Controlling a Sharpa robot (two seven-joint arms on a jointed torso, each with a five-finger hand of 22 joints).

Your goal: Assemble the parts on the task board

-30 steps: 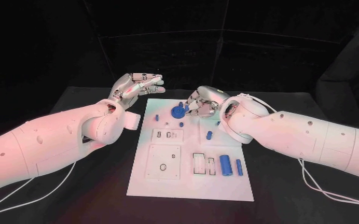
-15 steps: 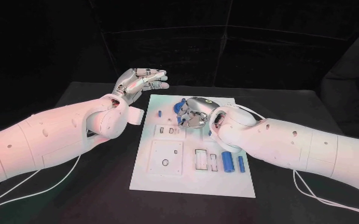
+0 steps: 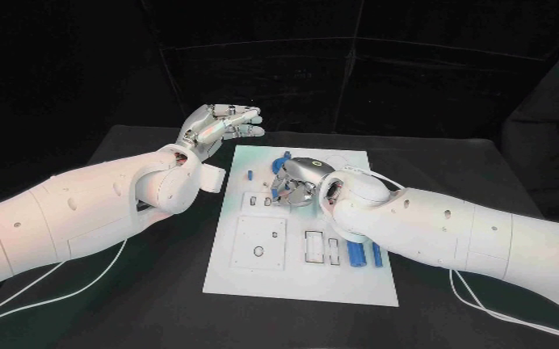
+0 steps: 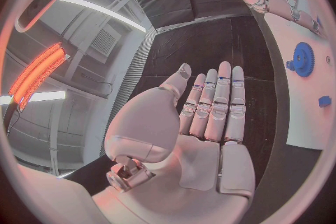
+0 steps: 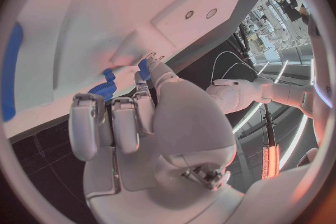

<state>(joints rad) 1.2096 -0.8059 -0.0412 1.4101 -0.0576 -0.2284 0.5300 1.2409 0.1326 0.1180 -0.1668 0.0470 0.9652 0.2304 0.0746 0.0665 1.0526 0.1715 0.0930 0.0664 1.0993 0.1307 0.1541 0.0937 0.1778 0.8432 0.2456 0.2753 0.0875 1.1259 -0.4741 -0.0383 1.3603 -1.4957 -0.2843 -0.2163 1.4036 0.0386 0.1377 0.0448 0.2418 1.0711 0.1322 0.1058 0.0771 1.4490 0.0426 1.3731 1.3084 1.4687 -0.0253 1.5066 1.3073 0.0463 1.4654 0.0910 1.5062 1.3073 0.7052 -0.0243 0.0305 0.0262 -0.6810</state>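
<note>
The task board lies flat in the middle of the black surface, with blue parts scattered on it: two cylinders near its right edge and a blue gear toward the far end. The right hand hangs low over the far middle of the board with its fingers curled in; whether they pinch a small part cannot be told, since the hand covers that spot. The left hand floats off the board's far left corner, fingers straight and apart, holding nothing. The risk, as I judge it, is that the right hand works blind: its bulk hides the slots beneath, so a curled finger could knock the gear or nudge a loose piece out of place, or shift the unsteadied board.
</note>
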